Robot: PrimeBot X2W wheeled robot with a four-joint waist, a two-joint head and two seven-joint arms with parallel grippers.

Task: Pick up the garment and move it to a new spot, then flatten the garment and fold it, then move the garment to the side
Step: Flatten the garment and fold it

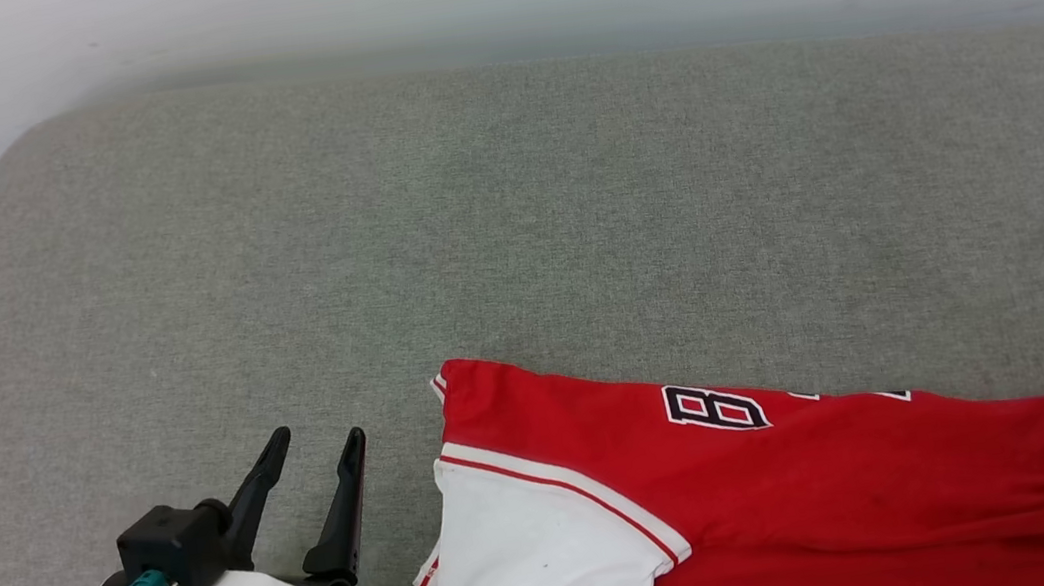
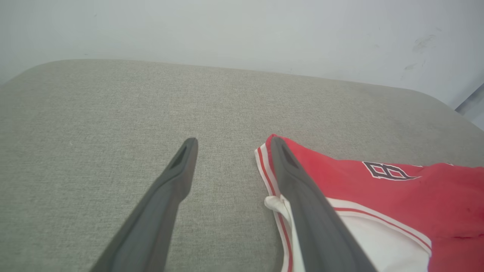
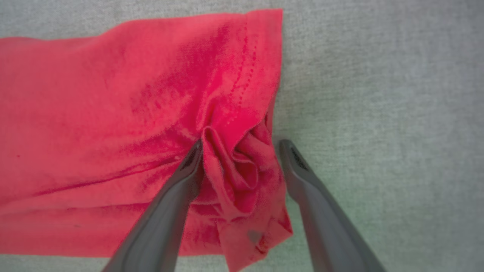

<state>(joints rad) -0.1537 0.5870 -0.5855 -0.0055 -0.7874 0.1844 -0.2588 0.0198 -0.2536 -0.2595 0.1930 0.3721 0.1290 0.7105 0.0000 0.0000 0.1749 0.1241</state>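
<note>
- The red short-sleeved jersey T-shirt with white sleeves (image 1: 861, 490) is laid folded at the lower right of the head view, on a grey woven fabric surface (image 1: 472, 219).
- One white sleeve with red-white stripe trim is turned toward the frame's left (black-white lettering is partly seen along the upper fold).
- The left gripper (image 1: 317, 434) is seen at lower left, its two dark fingers spread apart with nothing between them, just beside the sleeve edge.
- The right gripper (image 3: 242, 145) is seen with fingers spread wide, set astride a bunched red fold at the T-shirt's edge; no clamping is seen.
</note>
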